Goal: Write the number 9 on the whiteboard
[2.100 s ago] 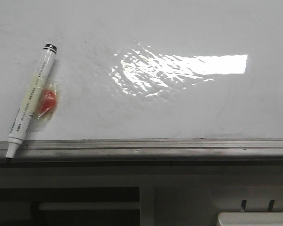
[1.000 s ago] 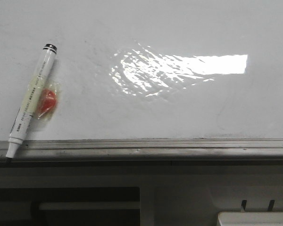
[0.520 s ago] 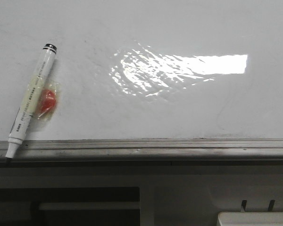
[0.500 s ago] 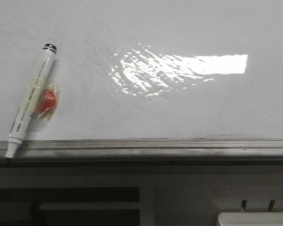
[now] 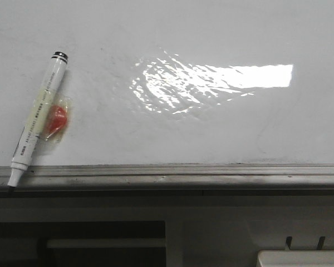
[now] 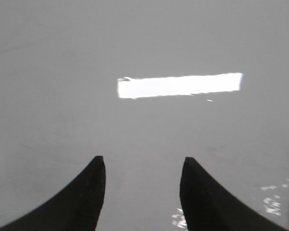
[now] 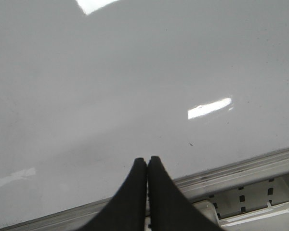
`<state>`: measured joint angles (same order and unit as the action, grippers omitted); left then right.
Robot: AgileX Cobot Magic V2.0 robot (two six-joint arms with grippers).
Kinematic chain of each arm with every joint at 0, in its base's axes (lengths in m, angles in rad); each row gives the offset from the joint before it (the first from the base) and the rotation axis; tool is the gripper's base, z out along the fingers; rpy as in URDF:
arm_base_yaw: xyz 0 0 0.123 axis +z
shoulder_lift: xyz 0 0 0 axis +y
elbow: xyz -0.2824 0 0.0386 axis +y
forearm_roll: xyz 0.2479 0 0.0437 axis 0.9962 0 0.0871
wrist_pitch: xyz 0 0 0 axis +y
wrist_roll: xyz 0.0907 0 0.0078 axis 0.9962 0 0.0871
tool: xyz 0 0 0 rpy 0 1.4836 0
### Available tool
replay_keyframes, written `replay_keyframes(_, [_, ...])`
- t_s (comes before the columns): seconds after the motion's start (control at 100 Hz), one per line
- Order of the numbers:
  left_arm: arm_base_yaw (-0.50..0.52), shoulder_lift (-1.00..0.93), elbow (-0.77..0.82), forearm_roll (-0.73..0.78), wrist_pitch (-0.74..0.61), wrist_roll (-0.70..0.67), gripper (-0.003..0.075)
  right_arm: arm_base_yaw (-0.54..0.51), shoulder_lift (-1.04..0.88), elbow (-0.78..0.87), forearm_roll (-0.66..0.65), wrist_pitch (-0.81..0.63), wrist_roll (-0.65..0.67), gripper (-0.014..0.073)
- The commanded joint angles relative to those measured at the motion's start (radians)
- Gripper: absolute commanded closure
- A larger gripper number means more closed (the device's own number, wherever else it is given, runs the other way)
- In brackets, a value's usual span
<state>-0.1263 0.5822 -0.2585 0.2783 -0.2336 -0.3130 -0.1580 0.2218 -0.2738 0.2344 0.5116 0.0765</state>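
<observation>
My left fingers (image 6: 142, 166) stand apart with a clear gap between the two black tips, nothing held, hanging over bare board. My right fingers (image 7: 147, 166) are pressed together tip to tip, holding nothing, near the board's near edge.

The whiteboard (image 5: 211, 128) fills the far part of the front view: glossy white, faint smudges, a bright rectangular glare patch (image 5: 234, 77) right of centre. A grey metal rail (image 5: 178, 175) runs along its near edge.

Marker (image 5: 38, 118): white barrel, black band at the far end, lying on the surface at far left, tilted, its near tip resting on the rail. A small red object in clear wrapping (image 5: 55, 120) lies touching the marker's right side at mid-barrel.

No drawn 9 shows on the board in any view.

Below the rail, at the near right, the corner of a white box (image 5: 300, 258).
</observation>
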Motion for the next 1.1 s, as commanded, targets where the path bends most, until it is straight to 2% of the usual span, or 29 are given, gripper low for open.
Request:
replay_keyframes(0.0, [-0.102,0.043,-0.026,0.005,-0.086,-0.053,0.0352,0.0,0.018,-0.026,0.005,-0.083,-0.007,0.0663])
replay_keyframes(0.15, [-0.319,0.097,-0.026,-0.001,-0.064,-0.053,0.0341,0.0,0.018,-0.026,0.005,-0.083,-0.007,0.0663])
replay_keyframes(0.25, [-0.445,0.135,-0.026,-0.066,-0.009,-0.053,0.0346,0.0,0.018,-0.026,0.005,-0.083,-0.007,0.0663])
replay_keyframes(0.43, [-0.58,0.206,-0.026,-0.126,0.054,-0.053,0.0353,0.0,0.018,-0.026,0.005,-0.083,-0.007,0.0663])
replay_keyframes(0.57, [-0.623,0.273,-0.026,-0.18,0.053,-0.053,0.0353,0.0,0.018,-0.026,0.005,-0.083,-0.007,0.0663])
replay_keyframes(0.74, [-0.621,0.353,-0.026,-0.183,0.045,-0.053,0.0353,0.0,0.018,-0.026,0.005,-0.083,-0.007,0.0663])
replay_keyframes(1.09, [-0.621,0.488,-0.026,-0.193,-0.055,-0.049,0.0353,0.0,0.018,-0.026,0.005,-0.086,-0.007,0.0663])
